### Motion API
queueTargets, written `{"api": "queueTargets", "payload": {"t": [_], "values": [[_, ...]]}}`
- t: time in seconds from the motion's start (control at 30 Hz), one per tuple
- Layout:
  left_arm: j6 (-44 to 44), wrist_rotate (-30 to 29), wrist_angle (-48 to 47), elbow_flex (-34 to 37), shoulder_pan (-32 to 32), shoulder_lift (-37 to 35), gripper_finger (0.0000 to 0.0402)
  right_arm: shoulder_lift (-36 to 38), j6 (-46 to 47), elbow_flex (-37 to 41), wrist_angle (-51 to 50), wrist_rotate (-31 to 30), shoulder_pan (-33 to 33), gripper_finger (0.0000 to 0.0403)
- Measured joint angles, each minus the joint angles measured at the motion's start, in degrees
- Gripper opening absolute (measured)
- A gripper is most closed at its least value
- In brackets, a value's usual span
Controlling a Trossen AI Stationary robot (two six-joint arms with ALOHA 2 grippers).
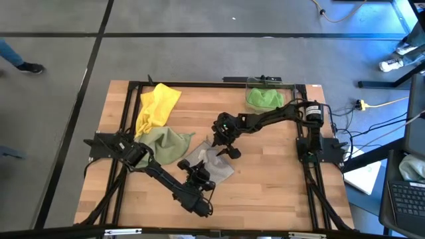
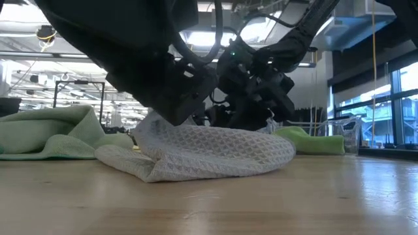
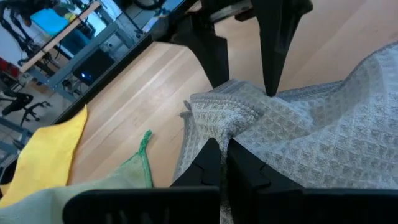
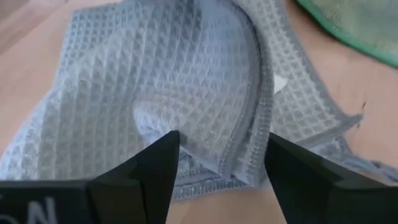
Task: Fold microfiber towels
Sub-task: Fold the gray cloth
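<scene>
Clearly the work now is on the grey-beige towel (image 1: 211,164), which lies crumpled near the middle of the table (image 1: 279,192). It is the largest thing in the low view, a waffle-textured heap with one edge lifted. Beside it, toward the left arm's side, lies the pale olive-green towel (image 1: 164,144), and beyond that the yellow towel (image 1: 157,106). The bright green towel (image 1: 264,98) rests in the clear bin (image 1: 289,87) at the far edge, well apart.

The left gripper (image 3: 225,144) is clenched on a bunched edge of the grey-beige towel and holds it up a little. The right gripper (image 4: 222,155) hangs just above the same towel with its fingers spread apart, holding nothing; a hemmed fold lies between them.

I judge the fold is only beginning. The next move probably needs the right gripper to close on that hem, so both arms can stretch the cloth flat.
</scene>
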State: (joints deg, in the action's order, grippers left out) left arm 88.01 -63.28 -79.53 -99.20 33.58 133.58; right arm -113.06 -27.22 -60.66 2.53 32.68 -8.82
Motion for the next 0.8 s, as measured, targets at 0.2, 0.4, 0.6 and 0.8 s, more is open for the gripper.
{"api": "queueTargets", "payload": {"t": [0.2, 0.4, 0.6, 0.8], "values": [[0.45, 1.37, 0.09, 0.0, 0.42, 0.0, 0.0, 0.0, -0.11, 0.0, 0.34, 3.16, 0.02, 0.0198], [0.41, 1.37, -0.55, 0.0, 0.09, 0.0, 0.0, 0.0, -0.85, 0.0, -1.05, 3.36, 0.07, 0.0147], [0.41, 1.39, -0.72, 0.0, 0.07, 0.0, 0.0, 0.0, -1.8, 0.0, -0.95, 3.37, 0.11, 0.009], [0.49, 1.46, -0.72, 0.0, 0.46, 0.0, 0.0, 0.0, -1.8, 0.0, -0.15, 3.35, 0.11, 0.0052]]}}
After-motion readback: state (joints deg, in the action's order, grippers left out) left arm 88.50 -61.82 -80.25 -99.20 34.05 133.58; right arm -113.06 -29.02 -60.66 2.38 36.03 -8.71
